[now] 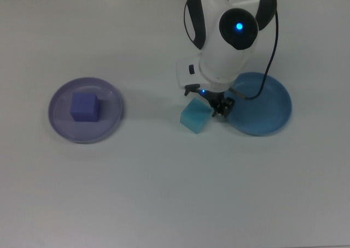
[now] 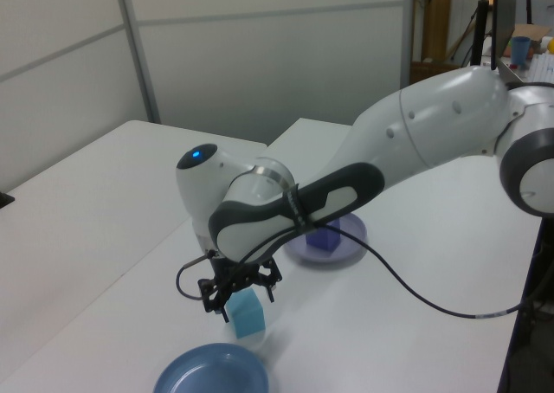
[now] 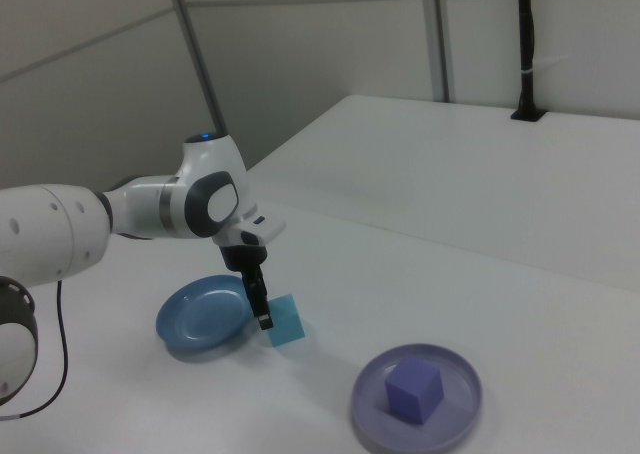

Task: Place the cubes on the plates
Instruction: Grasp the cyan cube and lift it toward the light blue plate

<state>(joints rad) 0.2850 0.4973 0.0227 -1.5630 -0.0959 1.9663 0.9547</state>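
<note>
White tabletop (image 1: 175, 193) carries 2 round plastic plates. On the pale lavender plate (image 1: 60, 122) sits the matte violet foam cube (image 1: 85, 106). Beside the medium blue plate (image 1: 268, 111) rests the light cyan foam cube (image 1: 195, 116), with the black two-finger gripper (image 1: 216, 103) spread open around its upper edge.

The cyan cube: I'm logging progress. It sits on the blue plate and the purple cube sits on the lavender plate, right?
Not quite. In the top view the cyan cube lies on the bare table, beside the blue plate, with the gripper at it. The purple cube does sit on the lavender plate.
</note>
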